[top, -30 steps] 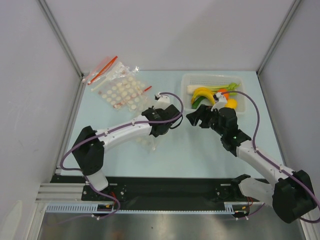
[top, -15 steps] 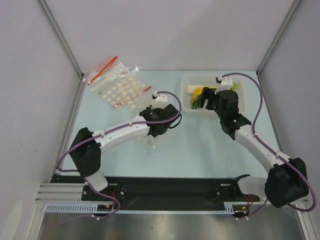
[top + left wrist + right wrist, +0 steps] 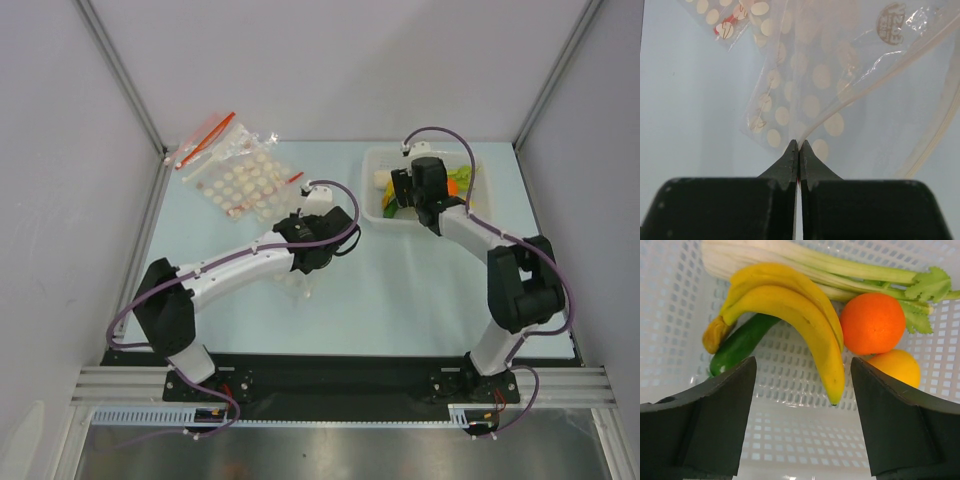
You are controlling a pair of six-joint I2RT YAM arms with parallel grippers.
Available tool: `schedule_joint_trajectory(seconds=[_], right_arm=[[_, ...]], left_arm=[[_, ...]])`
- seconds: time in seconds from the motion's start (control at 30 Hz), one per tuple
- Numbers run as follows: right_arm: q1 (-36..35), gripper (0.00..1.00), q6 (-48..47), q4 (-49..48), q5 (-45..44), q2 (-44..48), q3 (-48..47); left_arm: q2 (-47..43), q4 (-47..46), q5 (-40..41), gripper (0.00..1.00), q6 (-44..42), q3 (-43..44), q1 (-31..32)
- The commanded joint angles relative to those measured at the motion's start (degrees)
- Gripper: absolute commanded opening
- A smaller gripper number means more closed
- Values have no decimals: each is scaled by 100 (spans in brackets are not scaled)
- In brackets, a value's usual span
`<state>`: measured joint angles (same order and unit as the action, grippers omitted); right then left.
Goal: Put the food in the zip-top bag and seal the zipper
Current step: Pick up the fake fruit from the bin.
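Zip-top bag (image 3: 812, 80), clear with white dots, pinched in left hand (image 3: 798, 147); right hand (image 3: 802, 390) wide.

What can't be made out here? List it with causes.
Top view: right arm covers most food in the basket.
Left wrist view: zip-top bag, pinched by left gripper, runs off top and right edges.
Right wrist view: top edge cuts the leek; banana covers part of the green vegetable.
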<state>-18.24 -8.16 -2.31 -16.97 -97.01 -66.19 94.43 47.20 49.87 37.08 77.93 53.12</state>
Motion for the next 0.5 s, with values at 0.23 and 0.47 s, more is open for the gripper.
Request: schedule_joint_trajectory(seconds=[0.23, 0.47], right_arm=[[31, 88, -159, 678, -597, -1398, -1580], [31, 78, -54, 951, -544, -2041, -1941]], left_arm=[[-303, -62, -3, 0, 71, 12, 14], [-303, -62, 6, 0, 71, 12, 23]])
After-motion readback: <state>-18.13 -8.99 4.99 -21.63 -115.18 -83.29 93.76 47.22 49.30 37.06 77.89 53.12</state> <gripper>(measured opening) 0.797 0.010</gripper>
